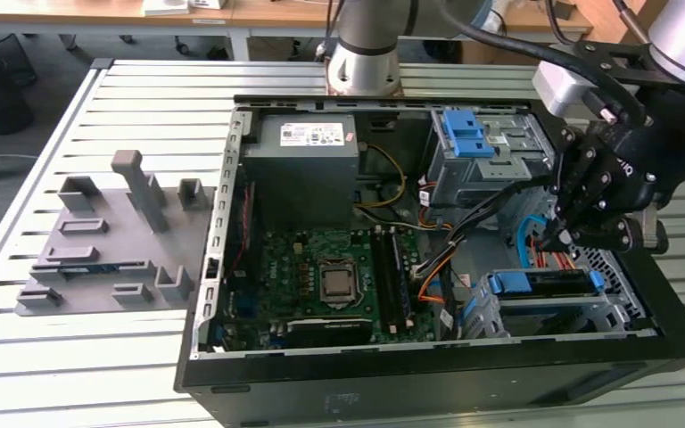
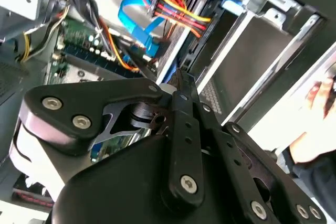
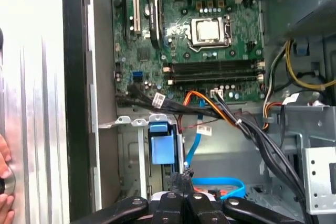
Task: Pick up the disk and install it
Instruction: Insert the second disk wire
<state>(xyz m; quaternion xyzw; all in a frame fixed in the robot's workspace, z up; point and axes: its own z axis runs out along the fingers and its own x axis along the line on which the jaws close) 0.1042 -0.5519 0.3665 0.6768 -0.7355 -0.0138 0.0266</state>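
A single robot arm reaches into one open black computer case [image 1: 438, 383] lying on its side on a slatted metal desk [image 1: 81, 357]. Its claw [image 1: 560, 239] hangs low over the drive bays at the exterior view's right. In both wrist views the claw's [image 2: 180, 80] two fingers [image 3: 181, 179] stand together at their tips, with nothing seen between them. The disk [image 1: 541, 283], edged by its blue plastic bracket, sits in the metal bay in the case's near corner, just below and beside the claw and apart from it. One grey drive cage [image 1: 485, 165] stands farther back, carrying a tray with two blue latches [image 1: 467, 134]. One green circuit board [image 1: 318, 276] fills the middle of the case, with one square processor socket [image 1: 339, 283] at its centre, and one grey power supply [image 1: 299, 169] lies behind it. A flat blue cable [image 2: 136, 24] and a bundle of red, yellow and orange wires [image 2: 176, 9] run close to the claw. One grey moulded holder [image 1: 104, 250] with several upright posts rests on the desk at the exterior view's left, right beside the case. A person's hand [image 3: 4, 182] rests on the desk at the edge of the first wrist view.
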